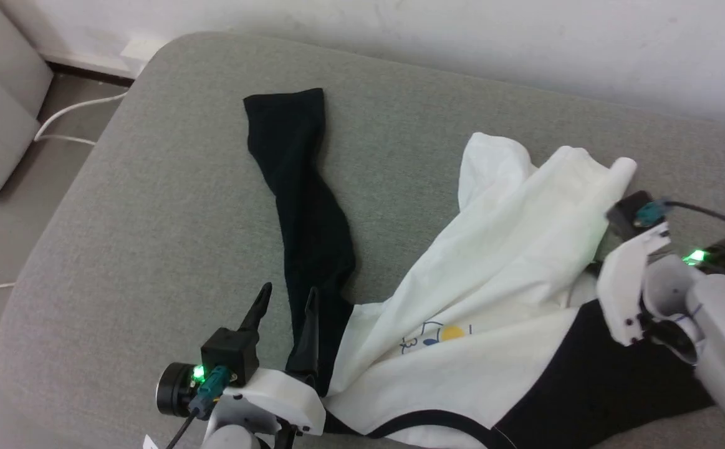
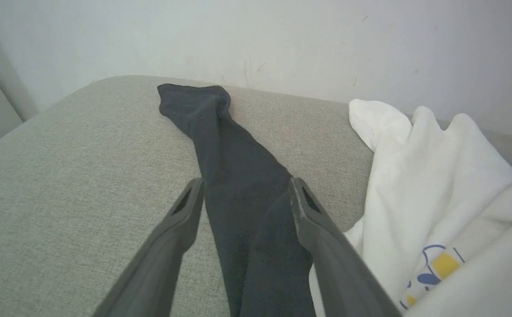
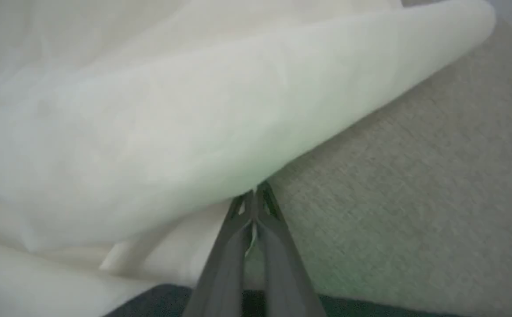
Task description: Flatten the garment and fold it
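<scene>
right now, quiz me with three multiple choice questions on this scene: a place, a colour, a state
1. Where does the long black sleeve of the garment run?
A) tucked under the white body
B) beneath the fingers of the left gripper
C) rolled into a ball

2. What colours is the chest print?
A) red and green
B) all black
C) yellow and blue

3. How do the fingers of the right gripper stand?
A) shut together
B) wide open
C) hooked round the sleeve

Key: 1 B, it passes beneath the open fingers. 2 C, a yellow spot with blue lines. 3 A, their tips meet at the white cloth's edge.
</scene>
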You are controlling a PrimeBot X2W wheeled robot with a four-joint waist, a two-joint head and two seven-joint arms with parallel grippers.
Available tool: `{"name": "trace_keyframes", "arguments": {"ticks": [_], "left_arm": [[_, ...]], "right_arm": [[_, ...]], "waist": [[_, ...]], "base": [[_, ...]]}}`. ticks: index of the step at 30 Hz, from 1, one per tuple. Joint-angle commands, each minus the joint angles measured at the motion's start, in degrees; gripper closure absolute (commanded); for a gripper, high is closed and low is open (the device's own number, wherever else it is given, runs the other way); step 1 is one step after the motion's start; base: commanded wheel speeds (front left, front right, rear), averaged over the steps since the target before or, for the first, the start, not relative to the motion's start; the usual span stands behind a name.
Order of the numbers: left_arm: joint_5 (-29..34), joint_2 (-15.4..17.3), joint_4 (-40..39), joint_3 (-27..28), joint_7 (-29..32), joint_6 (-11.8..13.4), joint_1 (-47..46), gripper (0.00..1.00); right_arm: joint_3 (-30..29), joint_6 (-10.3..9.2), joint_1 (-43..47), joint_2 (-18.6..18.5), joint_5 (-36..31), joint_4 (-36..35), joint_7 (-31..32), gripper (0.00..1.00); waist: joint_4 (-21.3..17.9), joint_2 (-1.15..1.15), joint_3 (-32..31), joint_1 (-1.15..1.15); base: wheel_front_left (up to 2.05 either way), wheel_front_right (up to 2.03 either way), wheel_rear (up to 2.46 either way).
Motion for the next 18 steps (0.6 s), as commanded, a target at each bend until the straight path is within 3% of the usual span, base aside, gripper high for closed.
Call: {"name": "trace_keyframes", "arguments": {"ticks": [1, 9, 16, 17, 18], "left_arm": [[-0.1, 0.3, 0.3, 0.1, -0.4, 0.1, -0.6, 0.0], [-0.2, 1.3, 0.2, 0.1, 0.0, 0.2, -0.4, 0.0], [-0.4, 2.3, -0.4, -0.1, 1.1, 0.3, 0.3, 0.0], [-0.3, 2.5, -0.4, -0.3, 1.3, 0.2, 0.2, 0.0], [-0.2, 2.7, -0.4, -0.5, 1.6, 0.1, 0.1, 0.0]], "right_arm": [[-1.2, -0.44, 1.7, -2.2, -0.3, 4.1, 0.0, 1.0], [-9.9, -0.44, 2.6, -3.2, -3.8, 10.3, -2.7, 1.0], [-16.5, -0.44, 6.5, 0.7, -7.1, 12.2, -3.9, 1.0], [-17.2, -0.44, 6.9, 1.4, -7.5, 11.7, -4.9, 0.0], [-18.0, -0.44, 7.2, 2.1, -7.9, 11.0, -6.3, 0.0]], "waist": [[-2.4, 0.0, -2.2, 0.0], [-7.1, 0.0, -5.5, 0.0], [-10.9, 0.0, -7.0, 0.0], [-11.5, 0.0, -7.0, 0.0], [-12.0, 0.0, -7.1, 0.0]], "base": [[0.0, 0.0, 0.0], [0.0, 0.0, 0.0], [0.0, 0.0, 0.0], [0.0, 0.0, 0.0], [0.0, 0.0, 0.0]]}}
